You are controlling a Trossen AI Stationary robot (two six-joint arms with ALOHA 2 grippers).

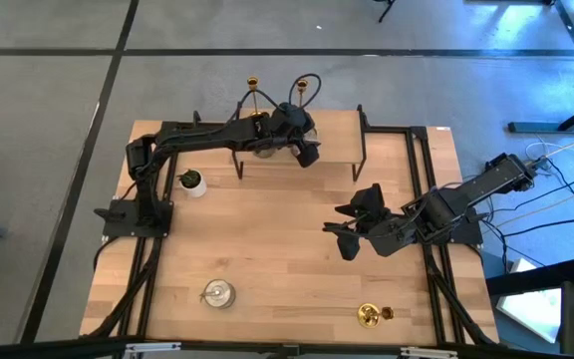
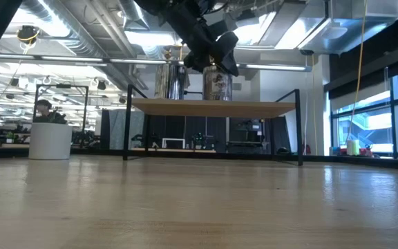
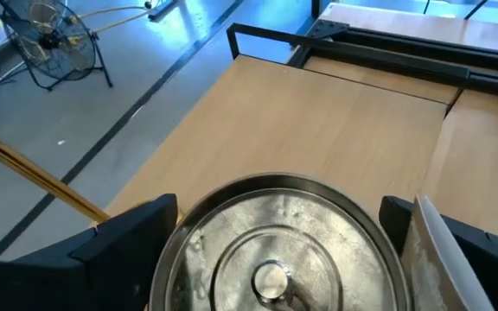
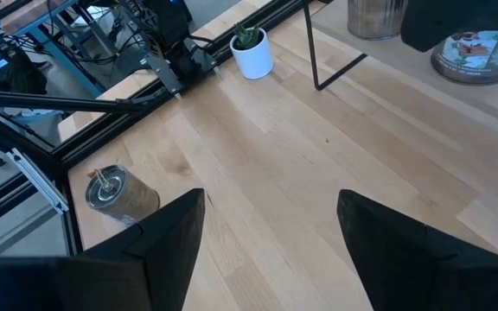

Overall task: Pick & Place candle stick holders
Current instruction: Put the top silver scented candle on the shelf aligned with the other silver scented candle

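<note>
A labelled silver holder (image 3: 275,259) stands on the shelf (image 1: 337,150) at the back of the bench (image 1: 277,249). The left gripper (image 2: 216,59) hangs right over it. Its jaws are wide open, one finger (image 3: 132,238) on each side of the holder's rim. I cannot tell whether the fingers touch the rim. From the low view the holder (image 2: 217,84) sits flat on the shelf board, under the gripper.

A second silver holder (image 2: 171,80) stands just beside it on the same shelf, plain-sided and partly hidden by the left arm from above (image 1: 264,149).

Two gold holders stand upright at the shelf's far edge, one (image 1: 253,84) behind the arm and the other (image 1: 304,88) behind the gripper.

Down on the bench, a third silver holder (image 1: 217,293) sits near the front edge on the left side. A third gold holder (image 1: 370,315) is near the front edge on the right side and stands upright. The two are well apart.

The right gripper (image 1: 339,225) hovers over the bare middle of the bench, in front of the shelf. Its jaws are open with nothing between them, as the right wrist view shows (image 4: 271,250).

A white pot with a plant (image 1: 192,182) stands on the bench near the left arm's base, beside the shelf's left leg.
</note>
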